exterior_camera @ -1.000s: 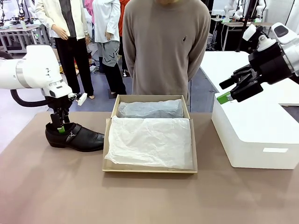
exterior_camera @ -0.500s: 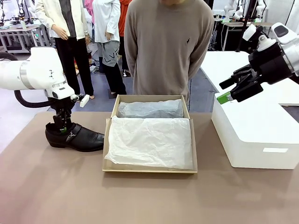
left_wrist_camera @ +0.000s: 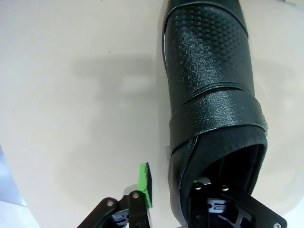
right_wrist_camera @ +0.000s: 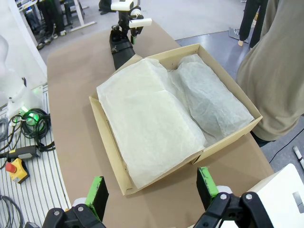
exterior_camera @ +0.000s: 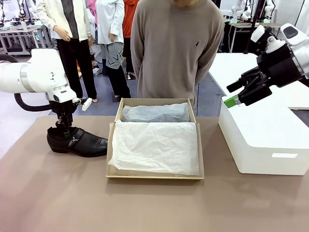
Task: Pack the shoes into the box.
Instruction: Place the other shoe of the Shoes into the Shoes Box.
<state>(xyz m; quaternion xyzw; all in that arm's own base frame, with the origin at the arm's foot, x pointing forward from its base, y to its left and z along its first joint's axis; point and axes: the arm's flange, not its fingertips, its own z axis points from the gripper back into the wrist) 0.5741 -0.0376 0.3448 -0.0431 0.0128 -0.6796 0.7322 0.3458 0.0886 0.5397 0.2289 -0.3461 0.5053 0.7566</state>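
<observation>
One glossy black shoe (exterior_camera: 79, 141) with a side buckle lies on the brown table, left of the box, toe pointing right. My left gripper (exterior_camera: 65, 129) reaches straight down at its heel opening. In the left wrist view the shoe (left_wrist_camera: 209, 85) has one finger inside it and the green-padded finger (left_wrist_camera: 145, 183) outside its side wall, a small gap still showing, so the left gripper (left_wrist_camera: 172, 185) is partly closed. The cardboard box (exterior_camera: 154, 176) holds white tissue paper (exterior_camera: 154, 145) and a grey tissue-wrapped bundle (exterior_camera: 154, 113). My right gripper (exterior_camera: 236, 96) hovers open above the table's right side, to the right of the box (right_wrist_camera: 228, 137).
A large white block (exterior_camera: 260, 140) stands on the table at the right. A person (exterior_camera: 176, 48) stands behind the box's far side. Clothed mannequins stand farther back on the left. Cables and a red stop button (right_wrist_camera: 16, 166) lie beside the table.
My left gripper has sunk a little into the shoe's heel opening and its fingers have drawn closer together. The right arm, the shoe and the box have stayed put.
</observation>
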